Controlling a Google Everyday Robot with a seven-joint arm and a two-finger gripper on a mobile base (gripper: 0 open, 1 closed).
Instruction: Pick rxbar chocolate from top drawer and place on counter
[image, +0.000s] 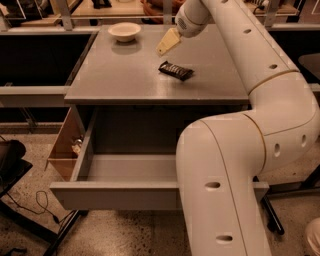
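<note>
The rxbar chocolate (176, 70), a black glossy wrapper with pale lettering, lies flat on the grey counter (125, 75), right of its middle. My gripper (167, 43) hovers above the counter just up and left of the bar, apart from it, with its pale yellow fingers (169, 42) empty. The top drawer (117, 192) is pulled out below the counter; the part of its inside that shows is bare, and my white arm hides its right side.
A white bowl (124, 31) stands at the counter's back left. A brown cardboard box (64, 145) sits left of the drawer. Black cables and a dark chair base lie on the speckled floor at left. A pale wooden tabletop runs behind the counter.
</note>
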